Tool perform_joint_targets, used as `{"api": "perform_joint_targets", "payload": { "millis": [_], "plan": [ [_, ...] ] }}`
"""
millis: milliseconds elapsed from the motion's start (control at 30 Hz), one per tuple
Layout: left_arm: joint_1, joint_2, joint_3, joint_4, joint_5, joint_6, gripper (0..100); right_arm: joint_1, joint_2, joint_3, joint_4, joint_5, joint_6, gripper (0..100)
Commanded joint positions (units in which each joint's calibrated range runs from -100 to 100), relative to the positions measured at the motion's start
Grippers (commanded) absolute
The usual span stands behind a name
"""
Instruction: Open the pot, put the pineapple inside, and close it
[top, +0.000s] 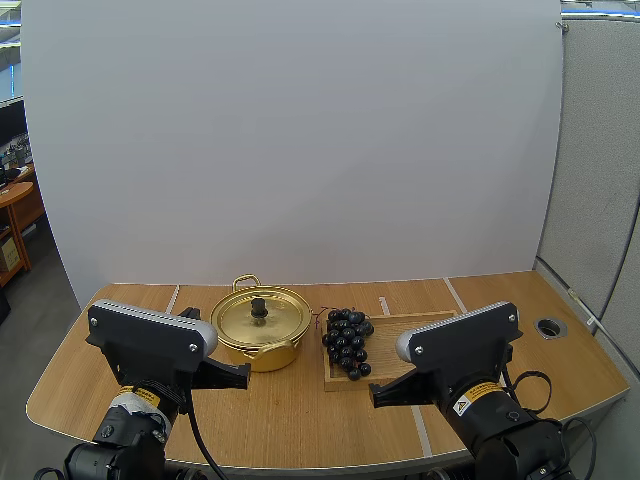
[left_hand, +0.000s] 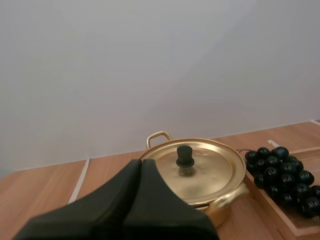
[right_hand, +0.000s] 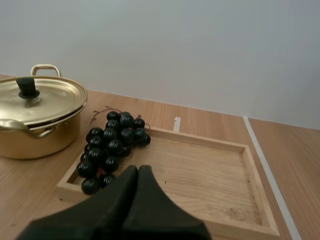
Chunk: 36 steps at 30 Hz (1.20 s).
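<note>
A: Where does the robot stand with the pot (top: 265, 355)?

B: The job is done, by the look of it. The lid (top: 280, 320) sits on the golden pot, which stands on the worktop (top: 300, 420) just beside the wooden tray (right_hand: 200, 170). Both arms hang at the near edge. The left claw (left_hand: 141, 167) and the right claw (right_hand: 138, 172) are each pressed together into one dark wedge, holding nothing.

A: And the pineapple?

B: None is to be seen. The fruit there is a bunch of grapes (top: 347, 342), dark ones, lying at the tray's end nearest the pot.

A: So the lid can stay on. How should the left arm go from here?

B: The left claw points almost at the black knob (left_hand: 185, 156) in the lid's middle. It would do well to keep its fingers shut and draw back clear of the knob, lest the lid tip.
</note>
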Motion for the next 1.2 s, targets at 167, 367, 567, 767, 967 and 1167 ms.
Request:
{"api": "perform_joint_targets", "payload": {
  "millis": [167, 367, 567, 767, 967, 1167],
  "plan": [
    [1.10, -0.21, 0.05, 4.11, 3.21, -0.32, 0, -0.51, -0.38, 0.24, -2.22, 2.42, -0.02, 0],
    [1.15, -0.21, 0.05, 11.39, 12.28, -2.15, 0, -0.51, -0.38, 0.24, -2.22, 3.00, 0.21, 0],
    [1.15, -0.21, 0.05, 11.29, 12.95, -8.58, 0, -0.51, -0.38, 0.24, -2.22, 3.21, 3.03, 0],
    [1.15, -0.21, 0.05, 11.29, 12.95, -8.95, 0, -0.51, -0.38, 0.24, -2.45, 3.59, 3.03, 0],
    [1.15, -0.21, 0.05, 11.29, 12.57, -11.49, 0, -0.51, -0.38, 0.24, -2.45, 3.59, 3.03, 0],
    [1.15, -0.21, 0.05, 11.29, 12.57, -11.88, 0, -0.51, -0.38, 0.24, -2.55, 3.59, 3.03, 0]
  ]
}}
